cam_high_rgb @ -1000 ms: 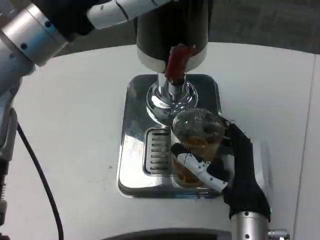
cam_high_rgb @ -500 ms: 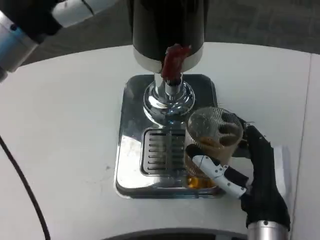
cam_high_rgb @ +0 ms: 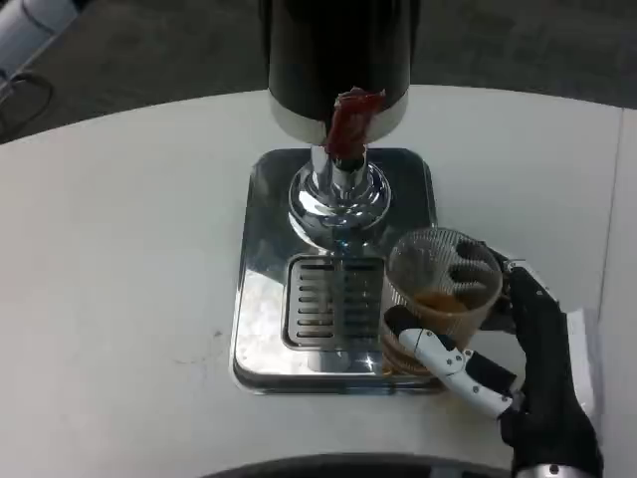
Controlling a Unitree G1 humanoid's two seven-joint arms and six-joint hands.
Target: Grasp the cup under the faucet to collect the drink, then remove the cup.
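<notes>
right hand (cam_high_rgb: 528, 349): fingers (cam_high_rgb: 453, 360) wrapped around clear plastic cup (cam_high_rgb: 438, 299) holding amber drink | cup: over front-right corner of shiny steel drip tray (cam_high_rgb: 264, 299), right of slotted grate (cam_high_rgb: 323, 304), off from under chrome faucet (cam_high_rgb: 338, 194) with red lever (cam_high_rgb: 348, 119) | tray on white surface (cam_high_rgb: 119, 279) | left hand: cannot tell

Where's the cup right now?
In the head view the cup is held by the right hand at the tray's front-right corner, right of the grate and clear of the faucet.
</notes>
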